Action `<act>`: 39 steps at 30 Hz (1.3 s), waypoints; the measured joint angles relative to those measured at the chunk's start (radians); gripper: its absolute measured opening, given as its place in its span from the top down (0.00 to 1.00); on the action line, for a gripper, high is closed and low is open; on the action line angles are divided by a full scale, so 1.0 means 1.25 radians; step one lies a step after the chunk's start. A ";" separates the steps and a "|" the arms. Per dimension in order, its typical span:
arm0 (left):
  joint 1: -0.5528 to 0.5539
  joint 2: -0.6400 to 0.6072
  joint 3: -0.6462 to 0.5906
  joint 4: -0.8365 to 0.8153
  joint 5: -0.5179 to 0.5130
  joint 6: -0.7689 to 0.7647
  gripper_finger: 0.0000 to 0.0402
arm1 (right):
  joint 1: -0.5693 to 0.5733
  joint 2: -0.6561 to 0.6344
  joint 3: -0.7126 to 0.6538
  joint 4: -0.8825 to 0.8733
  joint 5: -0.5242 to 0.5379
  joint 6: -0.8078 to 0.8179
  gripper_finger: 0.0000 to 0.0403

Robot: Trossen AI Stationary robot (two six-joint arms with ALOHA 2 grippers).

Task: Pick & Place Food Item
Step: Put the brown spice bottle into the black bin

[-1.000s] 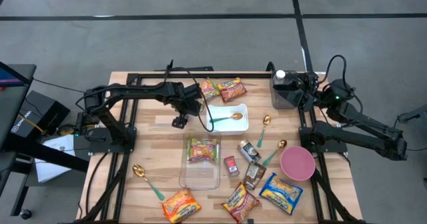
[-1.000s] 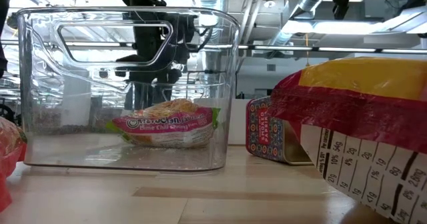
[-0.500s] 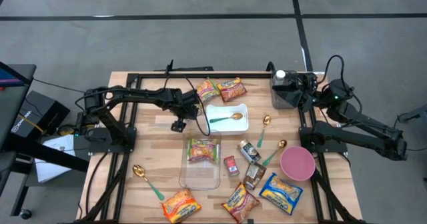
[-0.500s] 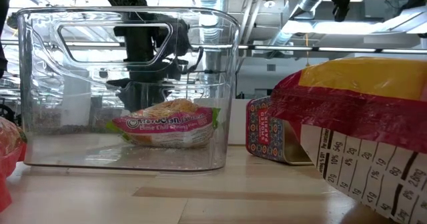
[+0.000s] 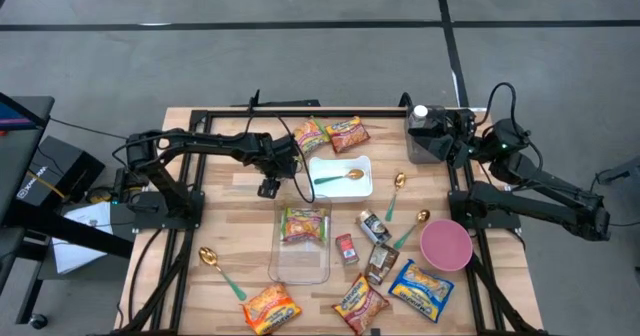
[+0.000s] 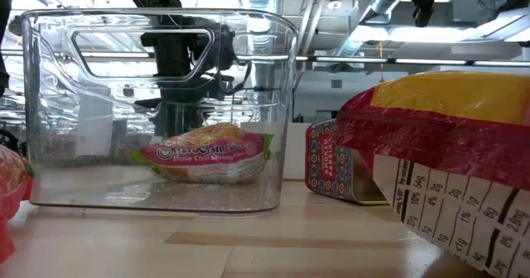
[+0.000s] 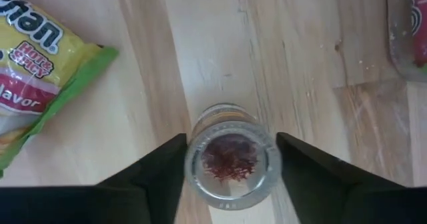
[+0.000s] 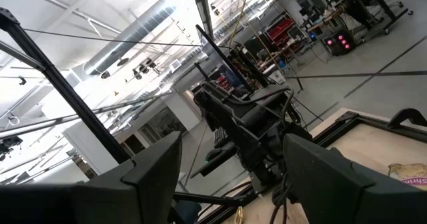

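Wooden slats are making up the table (image 5: 230, 211), framed by black rails and sitting on grey floor. Left gripper (image 7: 230, 159) is hovering near the far left of the white tray (image 5: 362, 184); in its wrist view its dark fingers (image 7: 160, 161) are flanking a small glass jar (image 7: 232, 159) with reddish contents, sitting close on both sides, though whether they are actually pressing the glass is hard to make out. From overhead the jar is lying hidden beneath the arm. Right gripper (image 8: 233, 159) is waiting at the far right corner beside a dark container (image 5: 428, 136); its fingers are standing apart with nothing between them, pointing out into the room. Clear plastic bin (image 5: 300, 241) is sitting mid-table, holding one noodle packet (image 5: 302, 225); through its wall in the low view the label is partly legible. A gold spoon (image 5: 340, 177) is lying in the white tray. Two more packets (image 5: 335, 134) are lying beyond the tray, and one of them (image 7: 37, 84) is being cut off at the edge of the left wrist view. Pink bowl (image 5: 445, 244), further spoons and several snack packets are lying along the near and right side; a yellow-red packet (image 6: 447, 137) is blocking much of the low view.
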 joint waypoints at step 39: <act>0.062 -0.383 0.000 0.069 0.034 -0.419 0.55 | 0.000 0.000 0.000 -0.023 0.000 -0.002 0.37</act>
